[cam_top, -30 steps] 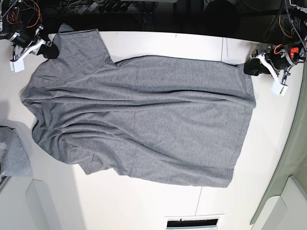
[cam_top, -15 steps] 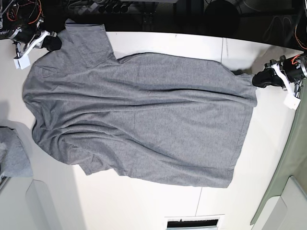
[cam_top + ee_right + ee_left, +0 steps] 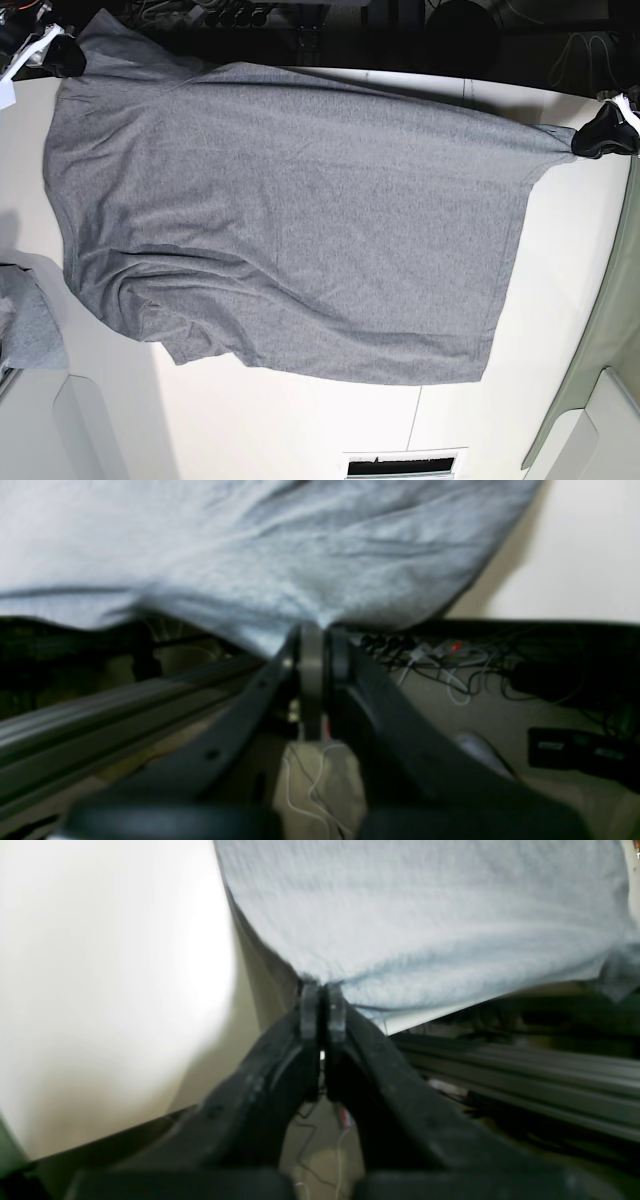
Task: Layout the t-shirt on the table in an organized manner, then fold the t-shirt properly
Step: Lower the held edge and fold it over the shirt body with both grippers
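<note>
While the heather-grey t-shirt (image 3: 290, 220) hangs stretched above the white table (image 3: 570, 300) | left gripper (image 3: 323, 1000) clenched on a hem corner | right gripper (image 3: 314, 637) clenched on a shoulder-end corner | advice: keep tension even, lower together, lay the trailing edge flat first.

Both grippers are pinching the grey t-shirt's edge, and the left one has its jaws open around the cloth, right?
Not quite: the left gripper is shut on the t-shirt, jaws pressed together on the cloth, as the left wrist view shows. The right gripper pinches it too.
</note>
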Motion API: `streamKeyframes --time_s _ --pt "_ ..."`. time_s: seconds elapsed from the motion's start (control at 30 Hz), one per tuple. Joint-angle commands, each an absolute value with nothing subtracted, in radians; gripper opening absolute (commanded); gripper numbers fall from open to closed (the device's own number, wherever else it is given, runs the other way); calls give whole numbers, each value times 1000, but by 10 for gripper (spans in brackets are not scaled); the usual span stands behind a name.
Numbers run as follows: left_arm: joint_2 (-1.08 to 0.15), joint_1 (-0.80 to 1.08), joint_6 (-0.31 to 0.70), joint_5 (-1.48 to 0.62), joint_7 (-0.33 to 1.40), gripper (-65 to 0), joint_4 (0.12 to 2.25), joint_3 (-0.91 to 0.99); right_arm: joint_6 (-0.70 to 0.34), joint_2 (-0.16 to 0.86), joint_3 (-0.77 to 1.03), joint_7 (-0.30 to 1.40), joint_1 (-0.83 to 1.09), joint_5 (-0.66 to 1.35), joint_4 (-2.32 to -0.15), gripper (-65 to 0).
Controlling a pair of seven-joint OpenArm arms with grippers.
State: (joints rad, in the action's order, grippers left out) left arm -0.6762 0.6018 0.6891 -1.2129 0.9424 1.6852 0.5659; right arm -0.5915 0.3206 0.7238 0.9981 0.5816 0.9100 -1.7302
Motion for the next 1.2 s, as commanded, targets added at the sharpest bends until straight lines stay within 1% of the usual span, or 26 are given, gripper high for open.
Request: streamKeyframes --time_s 0.0,0.13,0.27,0.37,0.5,0.63,0.8,1.0,1.17 --pt "-698 604 698 -1240 926 -650 1708 587 -599 337 752 987 585 934 -1748 -650" --pt "-697 601 698 -1242 924 -650 1716 589 -599 337 805 984 570 962 -1748 -650" --pt "-695 584 698 -1231 889 -650 1716 587 -600 337 807 985 496 967 -1747 -650" --pt "-695 552 698 -1143 845 -650 1715 565 -599 338 807 988 419 956 -1747 -650" --pt "-696 505 698 -1022 794 -650 1699 466 -599 338 793 988 336 942 -1725 -650" --pt "-695 421 698 -893 702 -650 1637 342 -599 338 732 987 244 913 -1673 -650" --pt "-695 288 698 -807 663 -650 1518 232 -599 338 638 969 132 863 -1588 -650" --pt "-695 166 698 -717 604 -650 1396 141 -598 337 535 903 9 774 -1460 -650" --pt "-693 101 698 -704 541 -650 1302 110 -588 335 487 836 -70 700 -1366 -650"
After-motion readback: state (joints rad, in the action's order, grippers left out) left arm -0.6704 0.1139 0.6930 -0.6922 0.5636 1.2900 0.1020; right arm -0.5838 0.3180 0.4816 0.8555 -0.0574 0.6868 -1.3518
